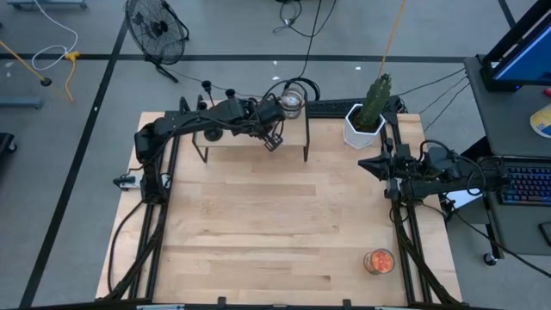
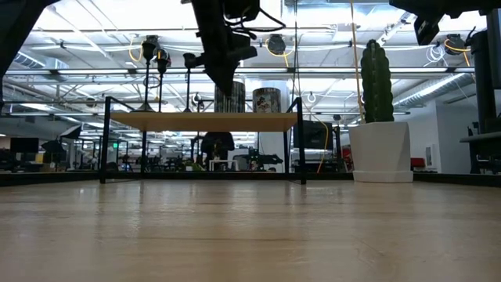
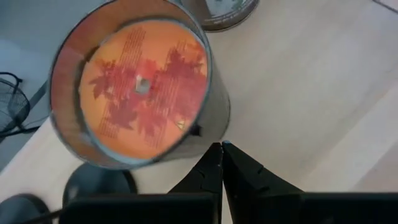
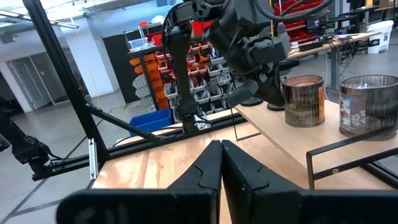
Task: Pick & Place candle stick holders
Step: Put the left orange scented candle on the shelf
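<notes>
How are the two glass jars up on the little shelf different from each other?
The orange jar shows an orange leaf pattern inside; the silvery jar looks grey with pale markings. The orange jar stands nearer the left pincer, which hovers shut right beside it; the silvery jar stands farther along the shelf. The orange jar also looks slightly narrower. Both are upright, round and open-topped.

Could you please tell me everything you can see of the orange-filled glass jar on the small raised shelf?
The orange-filled glass jar is a round, smoky-walled cylinder with an orange top printed with red maple leaves. It stands upright on the light wooden shelf, beside a silvery glass jar. The left gripper, shut and empty, hovers just beside it.
</notes>
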`<state>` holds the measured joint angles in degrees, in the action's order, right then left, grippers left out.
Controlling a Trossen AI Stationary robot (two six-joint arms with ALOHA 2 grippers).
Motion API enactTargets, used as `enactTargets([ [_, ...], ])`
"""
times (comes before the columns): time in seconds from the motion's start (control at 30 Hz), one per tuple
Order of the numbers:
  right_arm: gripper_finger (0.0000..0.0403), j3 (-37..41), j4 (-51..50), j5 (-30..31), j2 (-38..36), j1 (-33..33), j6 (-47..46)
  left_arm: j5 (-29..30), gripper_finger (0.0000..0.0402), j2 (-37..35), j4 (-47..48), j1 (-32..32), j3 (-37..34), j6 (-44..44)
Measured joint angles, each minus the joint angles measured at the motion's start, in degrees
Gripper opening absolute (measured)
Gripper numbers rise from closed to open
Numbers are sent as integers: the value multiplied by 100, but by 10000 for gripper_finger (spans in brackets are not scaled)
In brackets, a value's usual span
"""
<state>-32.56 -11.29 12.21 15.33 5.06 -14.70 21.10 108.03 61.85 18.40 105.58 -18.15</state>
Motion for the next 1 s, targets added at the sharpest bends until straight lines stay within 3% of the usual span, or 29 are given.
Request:
enactTargets([
  [0.8, 4, 0, -5, 4, -2, 2, -107, -7, 4, 153, -680, 437, -5, 799],
  [1.0, 4, 0, -4, 2, -2, 2, -109, -4, 19, 153, -855, 498, -5, 797],
])
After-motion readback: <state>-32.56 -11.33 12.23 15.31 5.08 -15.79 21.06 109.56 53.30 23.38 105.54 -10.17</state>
